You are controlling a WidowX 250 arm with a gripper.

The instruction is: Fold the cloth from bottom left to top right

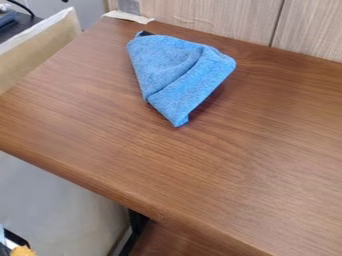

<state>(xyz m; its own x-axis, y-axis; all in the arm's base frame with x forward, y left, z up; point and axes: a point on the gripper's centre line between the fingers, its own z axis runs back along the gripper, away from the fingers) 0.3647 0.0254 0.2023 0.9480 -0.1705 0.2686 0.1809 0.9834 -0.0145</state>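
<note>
The blue cloth lies toward the back left corner of the brown table, nearer the back edge than the front. It narrows to a tip pointing at the front edge, and its broad side faces the back. A raised fold runs slantwise across it, with a smooth band along the side facing the right of the table and softer creases on the other side. Its rim lifts a little there, and a shadow falls on the wood beside it. A small black piece touches the cloth's back left corner; what it is, I cannot tell. Nor can I tell the gripper's state.

From the cloth, bare wood grain runs out to the left edge, the rounded front edge and widely to the right. The strip behind the cloth is narrower, bounded by a pale wood-grain wall with an upright seam. A whitish strip lies at the back left corner.

Beyond the left edge stands a tan panel with a pale top, near a dark surface with a cable. Below the front edge are a grey panel, a black support and, in the lower left, an orange object.
</note>
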